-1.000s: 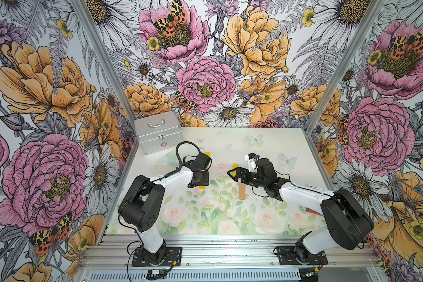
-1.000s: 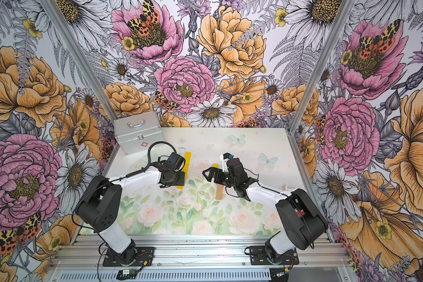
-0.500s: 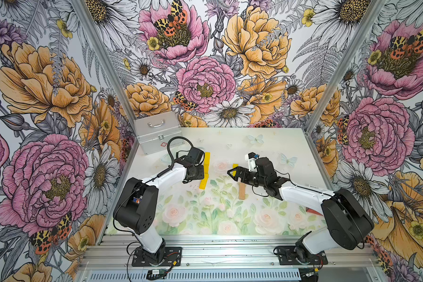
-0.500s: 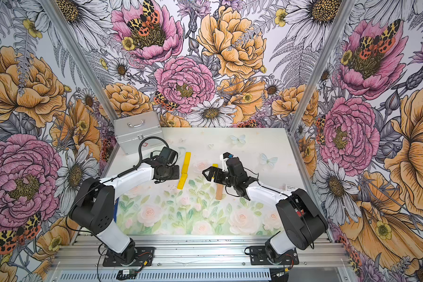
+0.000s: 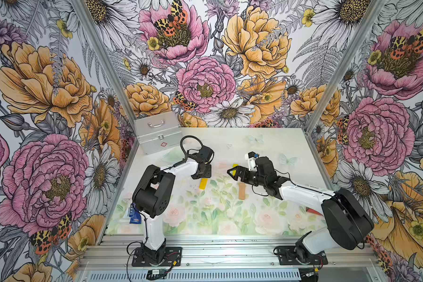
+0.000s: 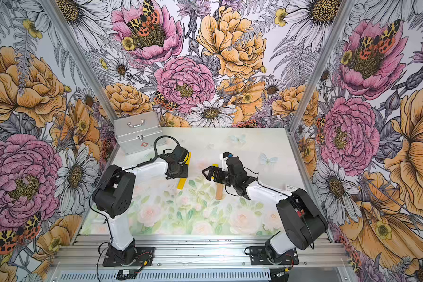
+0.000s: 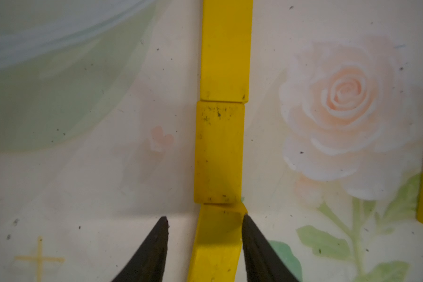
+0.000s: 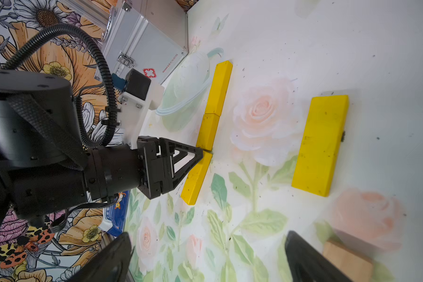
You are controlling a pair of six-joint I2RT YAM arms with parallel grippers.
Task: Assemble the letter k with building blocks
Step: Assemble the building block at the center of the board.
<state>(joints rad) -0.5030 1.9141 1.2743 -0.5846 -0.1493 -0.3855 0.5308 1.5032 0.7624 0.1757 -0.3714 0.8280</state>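
Three yellow building blocks lie end to end in a line: the far one [image 7: 226, 48], the middle one [image 7: 219, 151] and the near one [image 7: 217, 244], which sits slightly askew. My left gripper [image 7: 205, 217] straddles the near block, open; one finger touches its side and the other stands off with a gap. In both top views only that block's end [image 5: 203, 183] shows below the left gripper [image 5: 202, 174]. A fourth yellow block [image 8: 320, 146] lies apart, with the tan block [image 8: 347, 261] [image 5: 242, 191] near it. My right gripper [image 8: 209, 235] [image 5: 233, 174] hovers wide open over them, holding nothing.
A silver case [image 5: 158, 135] stands in the back left corner. A blue packet [image 5: 133, 214] lies by the left arm's base at the table's left edge. Something red [image 5: 313, 210] peeks out under the right arm. Printed flowers cover the mat [image 5: 217, 219].
The left gripper drew away to the left of the yellow line half a second ago and has come back over its near block. The right arm has not moved.
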